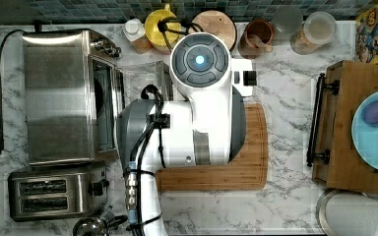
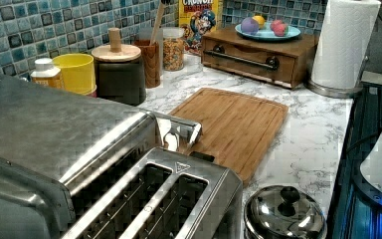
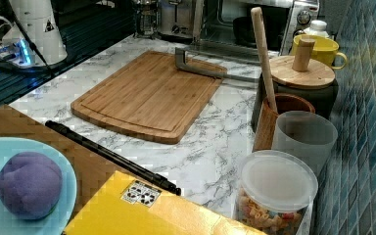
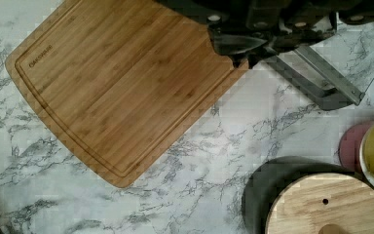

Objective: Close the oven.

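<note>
Stainless steel oven (image 1: 59, 98) stands at the top view's left on the marble counter (image 1: 285, 98), its glass door (image 3: 225, 49) dropped open, the bar handle (image 4: 316, 80) reaching the corner of the bamboo cutting board (image 4: 121, 83), whose rim carries a stamped brand word too small to read. Beside the oven sits a two-slot toaster (image 1: 54, 196). Along the tiled wall stand a yellow mug (image 2: 77, 72), a wood-lidded dark canister (image 2: 118, 67), a utensil cup (image 3: 281, 120) and a cereal box (image 2: 199, 20) reading "CRUNCH". The gripper (image 4: 246, 44) hangs dark above the board's corner near the handle; whether its fingers are apart or together cannot be told.
</note>
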Action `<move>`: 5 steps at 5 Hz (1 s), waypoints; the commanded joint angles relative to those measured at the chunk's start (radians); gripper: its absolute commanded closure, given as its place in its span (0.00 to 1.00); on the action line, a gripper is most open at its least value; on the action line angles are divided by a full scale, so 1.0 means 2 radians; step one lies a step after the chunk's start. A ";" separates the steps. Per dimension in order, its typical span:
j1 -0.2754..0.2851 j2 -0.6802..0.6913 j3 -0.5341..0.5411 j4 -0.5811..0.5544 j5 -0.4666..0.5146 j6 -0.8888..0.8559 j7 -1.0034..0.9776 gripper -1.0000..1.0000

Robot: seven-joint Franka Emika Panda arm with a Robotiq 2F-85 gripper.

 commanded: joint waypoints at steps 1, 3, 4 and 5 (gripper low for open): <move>-0.018 0.038 -0.006 0.030 0.050 0.003 -0.106 1.00; -0.079 0.076 -0.041 0.008 0.192 0.052 -0.383 1.00; -0.103 0.095 -0.044 0.012 0.251 0.041 -0.508 1.00; -0.104 0.086 -0.041 -0.015 0.317 0.055 -0.593 1.00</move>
